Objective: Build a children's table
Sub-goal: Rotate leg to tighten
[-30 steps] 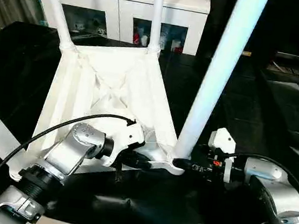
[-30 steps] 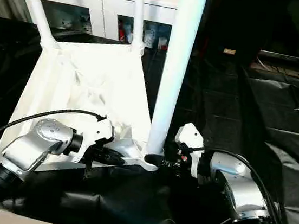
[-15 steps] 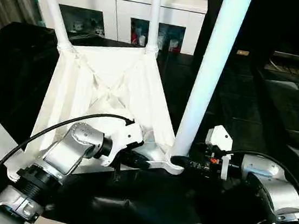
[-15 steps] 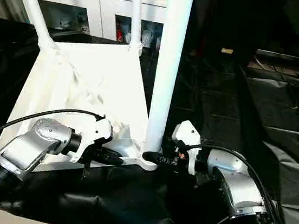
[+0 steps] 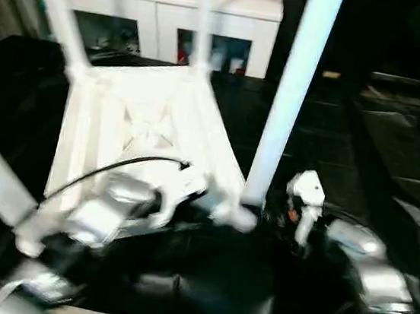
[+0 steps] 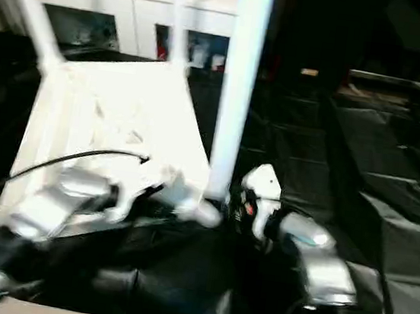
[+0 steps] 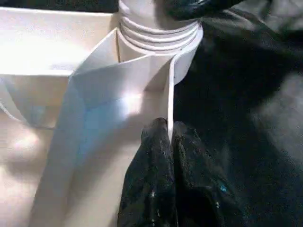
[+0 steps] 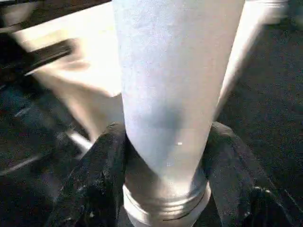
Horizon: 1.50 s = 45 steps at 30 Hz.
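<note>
The tabletop (image 5: 146,118) is laid underside up at centre-left of the frame. The near leg (image 5: 290,98) is stood almost vertical, less tilted than earlier. It is clasped near its base by the right gripper (image 8: 165,175). The tabletop rim is pinched by the clenched left gripper (image 7: 169,142).

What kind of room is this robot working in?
Probably a living room used as a test space: a white cabinet with glass doors stands behind, black sheeting covers the work table, and an upturned children's table lies on it.
</note>
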{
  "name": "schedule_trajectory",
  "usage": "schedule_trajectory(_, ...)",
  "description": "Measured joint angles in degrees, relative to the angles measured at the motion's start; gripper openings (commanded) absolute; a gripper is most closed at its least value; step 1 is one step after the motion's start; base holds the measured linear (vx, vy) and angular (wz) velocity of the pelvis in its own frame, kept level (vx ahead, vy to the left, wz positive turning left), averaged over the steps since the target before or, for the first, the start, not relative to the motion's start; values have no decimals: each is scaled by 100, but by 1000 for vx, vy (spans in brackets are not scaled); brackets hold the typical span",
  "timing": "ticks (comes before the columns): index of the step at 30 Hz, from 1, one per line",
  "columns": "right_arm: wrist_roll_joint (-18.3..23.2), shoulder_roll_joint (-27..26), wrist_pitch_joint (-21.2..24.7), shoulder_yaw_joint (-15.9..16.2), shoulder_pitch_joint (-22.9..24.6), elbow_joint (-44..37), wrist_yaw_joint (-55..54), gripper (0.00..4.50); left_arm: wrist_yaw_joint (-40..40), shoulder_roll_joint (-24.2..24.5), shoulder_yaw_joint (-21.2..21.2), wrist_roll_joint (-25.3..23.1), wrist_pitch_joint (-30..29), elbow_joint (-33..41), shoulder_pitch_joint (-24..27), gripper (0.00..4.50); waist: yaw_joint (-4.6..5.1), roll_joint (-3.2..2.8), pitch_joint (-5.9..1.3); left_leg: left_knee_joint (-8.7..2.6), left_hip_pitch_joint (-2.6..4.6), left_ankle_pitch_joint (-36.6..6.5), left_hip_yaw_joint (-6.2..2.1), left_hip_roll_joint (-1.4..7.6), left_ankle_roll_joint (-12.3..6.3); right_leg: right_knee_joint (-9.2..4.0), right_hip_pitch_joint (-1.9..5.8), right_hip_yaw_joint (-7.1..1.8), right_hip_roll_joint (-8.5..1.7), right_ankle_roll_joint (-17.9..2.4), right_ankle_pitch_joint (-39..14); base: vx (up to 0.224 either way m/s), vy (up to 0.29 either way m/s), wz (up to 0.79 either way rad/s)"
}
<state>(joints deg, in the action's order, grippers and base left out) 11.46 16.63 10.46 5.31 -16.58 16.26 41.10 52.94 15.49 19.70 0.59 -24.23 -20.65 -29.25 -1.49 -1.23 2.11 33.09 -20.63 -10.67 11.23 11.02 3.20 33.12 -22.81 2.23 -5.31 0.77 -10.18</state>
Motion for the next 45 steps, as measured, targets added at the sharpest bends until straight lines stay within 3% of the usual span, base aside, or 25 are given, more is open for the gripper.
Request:
schedule_trajectory(5, -341, -822, -3, -259, -199, 309, -1676, 201, -901, -591, -131, -161, -39, -683, -379, 0, 16, 1, -2, -3, 21, 0, -11, -4, 0, -8, 2, 8, 0, 6, -4, 0, 0, 0)
schedule_trajectory(9, -788, -1315, -124, -252, -587, 804, -2887, 201, -1555, -1026, -221, -249, 45, -1403, -774, 0, 71, 0, -7, -3, 21, 0, -35, -18, 0, -28, 5, 16, -1, 11, -7, 0, 0, 0)
schedule_trajectory(12, -879, -1319, -227, -248, -616, 922, -2965, 201, -1621, -1111, -239, -272, 101, -1578, -840, 0, 87, -12, -16, -13, 27, -1, -47, -22, 0, -72, 11, 23, 0, 11, -7, 0, 0, 0)
schedule_trajectory(13, -834, -1323, -298, -285, -594, 926, -2918, 256, -1619, -1118, -236, -271, 108, -1588, -845, 0, 90, -17, -18, -16, 27, -1, -51, -24, 0, -88, 17, 26, 0, 11, -7, 0, 0, 0)
schedule_trajectory(17, -457, -1311, -484, -470, -423, 843, -2399, 288, -1599, -1033, -200, -311, 181, -1555, -849, 0, 131, -8, -9, -21, 17, -1, -54, -30, -1, -110, 49, 20, 0, 11, -7, 0, 0, 0)
schedule_trajectory(21, -115, -989, -366, -484, -316, 558, -1643, 313, -1381, -885, -195, -307, 220, -1391, -825, 0, 142, -17, 8, -21, -37, 0, -56, -28, -1, -107, -8, 23, 1, 4, 3, 0, 0, 0)
schedule_trajectory(22, -37, -782, -271, -460, -274, 408, -1361, 337, -1288, -839, -190, -299, 221, -1314, -798, 0, 132, -23, 12, -21, -46, 2, -56, -28, -5, -106, -21, 22, 1, 1, 15, 0, 0, 0)
schedule_trajectory(27, 16, 266, -117, -84, -67, -51, 72, 337, -668, -556, -136, -187, 248, -891, -568, 0, 90, -36, 11, -38, -46, 7, -45, -11, -13, -92, -26, 34, 5, -16, 102, 10, -5, 0)
schedule_trajectory(31, 21, 891, -110, 81, 97, -319, 1014, 337, -158, -225, -45, -26, 268, -510, -375, 0, -21, -42, 12, -62, -49, 11, -42, 1, -19, -88, -38, 44, 12, -14, 97, 42, -16, 2)
schedule_trajectory(45, 17, 972, -64, 245, -21, -334, 1439, 337, 696, 357, 121, 131, -34, 412, 49, 0, -85, -25, 24, -54, -51, 5, -3, -1, -9, -89, -40, 20, 1, -18, 90, 0, 0, 0)
